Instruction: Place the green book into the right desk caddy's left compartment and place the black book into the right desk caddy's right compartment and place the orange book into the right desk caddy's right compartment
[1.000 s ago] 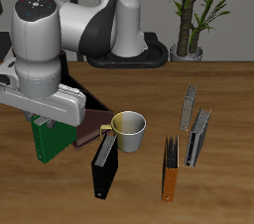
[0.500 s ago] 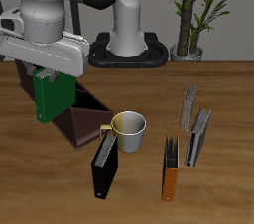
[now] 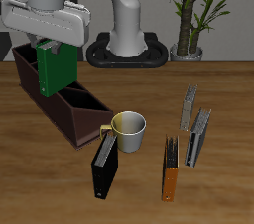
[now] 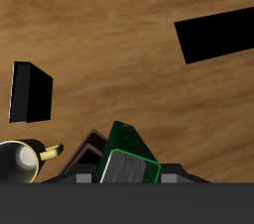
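Note:
My gripper (image 3: 50,46) is shut on the green book (image 3: 56,69) and holds it upright in the air in front of the right desk caddy (image 3: 62,109), a long maroon-brown box with dividers. In the wrist view the green book (image 4: 131,145) hangs between the fingers, its white page edge showing, by the caddy's corner (image 4: 87,152). The black book (image 3: 104,167) stands on the table near the front edge, beside the mug. The orange book (image 3: 171,176) stands upright nearer the front edge, past the mug. No compartment lies under the green book yet.
A cream mug (image 3: 128,129) with a yellow handle stands at the caddy's near end; it also shows in the wrist view (image 4: 20,161). Two slim grey books (image 3: 194,124) stand behind the orange book. The robot base (image 3: 127,45) and a potted plant (image 3: 190,25) are at the back.
The arm has lifted the green book almost straight up, still beside the caddy and not yet above it. Nothing else moved.

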Controlling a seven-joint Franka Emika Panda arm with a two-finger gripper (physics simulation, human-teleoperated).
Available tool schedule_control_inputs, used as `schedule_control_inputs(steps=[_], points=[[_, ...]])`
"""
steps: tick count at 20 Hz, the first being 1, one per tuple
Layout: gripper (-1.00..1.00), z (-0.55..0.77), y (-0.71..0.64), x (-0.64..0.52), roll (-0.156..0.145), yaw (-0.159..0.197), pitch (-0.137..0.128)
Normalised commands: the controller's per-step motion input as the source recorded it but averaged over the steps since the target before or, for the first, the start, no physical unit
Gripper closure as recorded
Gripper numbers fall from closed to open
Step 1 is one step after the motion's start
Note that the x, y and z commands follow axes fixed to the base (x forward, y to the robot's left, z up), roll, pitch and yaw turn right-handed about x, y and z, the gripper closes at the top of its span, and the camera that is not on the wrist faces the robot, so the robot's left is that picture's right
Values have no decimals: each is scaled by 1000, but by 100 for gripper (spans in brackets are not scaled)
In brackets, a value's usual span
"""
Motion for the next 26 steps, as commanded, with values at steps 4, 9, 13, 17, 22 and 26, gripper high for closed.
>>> schedule_control_inputs(steps=[4,9,13,17,22,26], points=[[100,80,102,-569,36,10,-19],[100,-34,142,-404,29,49,-7],[100,-36,8,-275,5,2,16],[100,-5,102,-233,41,30,-21],[100,-133,238,-63,15,33,-7],[100,-121,142,-4,-44,93,-45]])
